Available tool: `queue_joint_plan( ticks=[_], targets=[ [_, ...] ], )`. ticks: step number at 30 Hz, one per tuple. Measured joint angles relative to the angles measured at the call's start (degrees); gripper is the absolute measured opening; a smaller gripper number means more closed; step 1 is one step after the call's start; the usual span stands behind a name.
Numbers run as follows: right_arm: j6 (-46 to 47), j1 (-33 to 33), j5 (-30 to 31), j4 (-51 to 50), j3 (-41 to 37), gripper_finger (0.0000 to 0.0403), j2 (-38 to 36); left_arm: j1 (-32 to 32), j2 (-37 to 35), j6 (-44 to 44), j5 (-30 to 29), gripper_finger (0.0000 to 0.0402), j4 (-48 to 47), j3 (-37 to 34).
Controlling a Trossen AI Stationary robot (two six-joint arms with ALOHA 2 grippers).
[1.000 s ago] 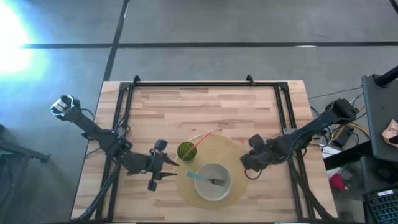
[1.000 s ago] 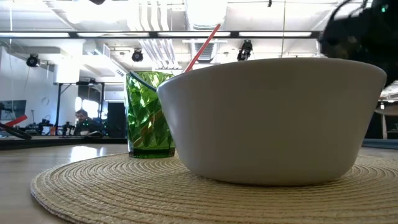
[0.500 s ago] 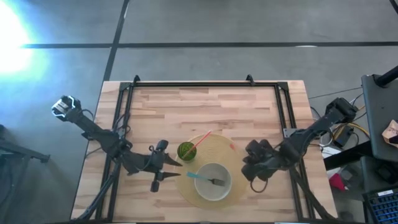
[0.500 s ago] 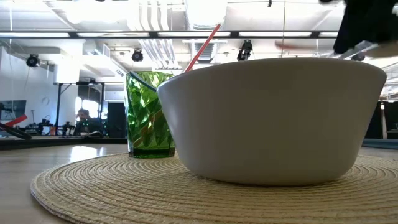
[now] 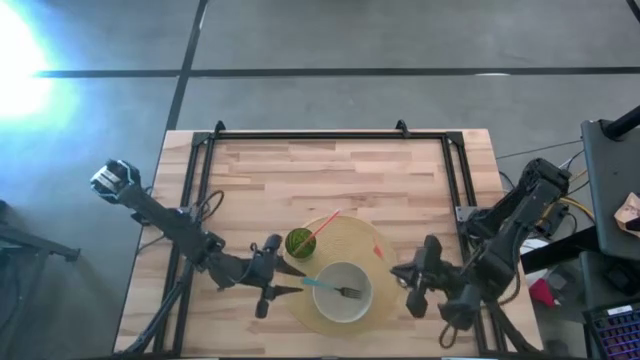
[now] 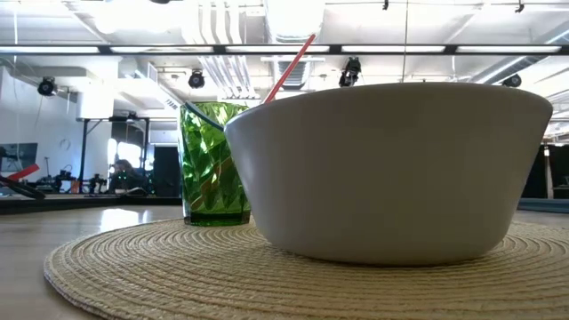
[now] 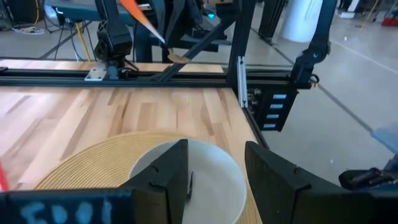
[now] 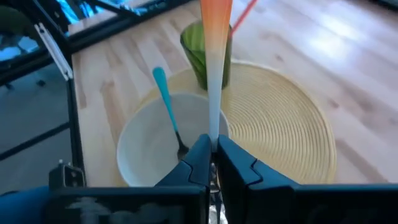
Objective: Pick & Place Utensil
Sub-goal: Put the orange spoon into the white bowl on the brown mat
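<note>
the right claw (image 5: 400, 274) has risen higher above the worktop, clamping an orange-handled utensil (image 8: 215, 68); left claw (image 5: 290, 279) open beside the bowl (image 5: 344, 294).

orange-handled utensil (image 8: 215, 68) pinched upright in right gripper (image 8: 212, 154); teal-handled fork (image 5: 326, 287) lying in white bowl (image 5: 343, 310).

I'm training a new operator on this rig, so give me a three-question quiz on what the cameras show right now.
1. True or false: the right gripper is shut on the orange-handled utensil.
2. What lies in the white bowl? A) a teal-handled fork B) a knife C) nothing
3. Fill in: the green cup holds a red ____.
Key: 1 true; 2 A; 3 straw.
</note>
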Motion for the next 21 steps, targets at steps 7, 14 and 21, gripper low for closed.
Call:
queue_joint_plan(
  ticks=[7, 14, 21],
  targets=[
    [-4.98, 0.56, 6.32, 2.77, 3.40, 0.0012, 6.76, 0.04, 4.17, 1.52, -0.02, 0.0151, 6.73, 0.02],
    [-7.69, 0.55, 15.78, 3.25, 8.94, 0.0012, 15.38, 0.00, 7.69, 2.06, -1.00, 0.0151, 13.53, 0.04],
    [-11.03, 0.22, 22.29, 2.99, 14.40, 0.0012, 22.52, 0.04, 10.47, 5.50, -4.75, 0.0151, 22.06, 0.04]
  ],
)
